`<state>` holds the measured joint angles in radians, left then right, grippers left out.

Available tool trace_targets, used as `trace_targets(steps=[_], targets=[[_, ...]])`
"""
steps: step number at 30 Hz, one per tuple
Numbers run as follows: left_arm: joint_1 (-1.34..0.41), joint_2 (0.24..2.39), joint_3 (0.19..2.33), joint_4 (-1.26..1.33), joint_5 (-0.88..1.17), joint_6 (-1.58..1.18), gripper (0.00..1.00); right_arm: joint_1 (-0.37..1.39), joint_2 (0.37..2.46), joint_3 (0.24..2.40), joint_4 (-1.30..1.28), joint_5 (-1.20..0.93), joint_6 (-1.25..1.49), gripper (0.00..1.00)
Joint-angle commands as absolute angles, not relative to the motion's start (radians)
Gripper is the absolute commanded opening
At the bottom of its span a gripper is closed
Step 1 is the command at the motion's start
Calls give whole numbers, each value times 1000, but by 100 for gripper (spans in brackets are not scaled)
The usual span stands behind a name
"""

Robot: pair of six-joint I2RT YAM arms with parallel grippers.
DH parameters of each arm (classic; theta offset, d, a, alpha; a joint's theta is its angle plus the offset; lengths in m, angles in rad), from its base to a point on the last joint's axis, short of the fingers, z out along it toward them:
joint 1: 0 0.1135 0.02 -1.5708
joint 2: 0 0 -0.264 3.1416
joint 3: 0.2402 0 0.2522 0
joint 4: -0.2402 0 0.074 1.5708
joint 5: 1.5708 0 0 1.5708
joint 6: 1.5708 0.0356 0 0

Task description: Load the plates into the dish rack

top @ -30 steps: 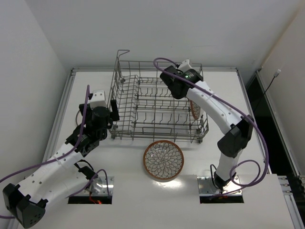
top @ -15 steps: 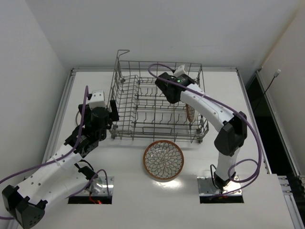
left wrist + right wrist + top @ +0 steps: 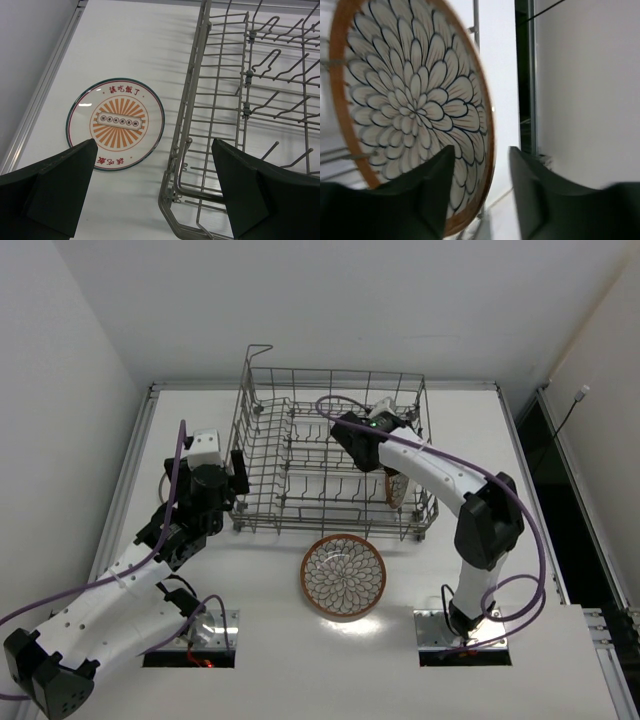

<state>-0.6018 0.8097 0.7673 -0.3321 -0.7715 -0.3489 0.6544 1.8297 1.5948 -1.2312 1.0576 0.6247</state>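
Nearest the bases, the flat petal plate (image 3: pixel 343 576) lies face-up on the table (image 3: pixel 520 570), just in front of the near edge of the dish rack (image 3: pixel 300 490) and about midway between the two arms. Further back on the left, the left arm stretches low and forward from its base. The left gripper (image 3: pixel 238 472) hovers at the rack's left end with its fingers spread wide and nothing between them. Its wrist view shows the sunburst plate (image 3: pixel 115 124) flat on the table just outside that end, which makes this the nearer arm for it. On the right, the arm rises from its base, bends at an elbow held out to the right, and reaches back-left over the rack's right end with the wrist turned down. The right gripper (image 3: pixel 480 160) is opening and letting go of the other petal plate (image 3: pixel 410 110), which sits just below the fingers. This plate stands on edge inside the rack's right end and tilts a little, its disc running near-to-far, parallel to the rack's short side. The release depends on that edge sitting between two upright tines. Whether its lower rim already rests among them is hidden.
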Motion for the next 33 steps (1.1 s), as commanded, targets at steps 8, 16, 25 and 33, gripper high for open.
trace_targets(steps=[8, 16, 25, 33], targets=[[-607, 795, 765, -311, -795, -348, 100, 640, 1738, 1731, -1377, 1026, 624, 85], [-607, 804, 775, -321, -795, -348, 100, 641, 1467, 1977, -1338, 821, 504, 90], [-607, 813, 793, -330, -795, -348, 100, 641, 953, 1320, -1024, 290, 587, 87], [-607, 802, 805, -342, -746, -348, 100, 641, 534, 789, -769, -9, 856, 83]])
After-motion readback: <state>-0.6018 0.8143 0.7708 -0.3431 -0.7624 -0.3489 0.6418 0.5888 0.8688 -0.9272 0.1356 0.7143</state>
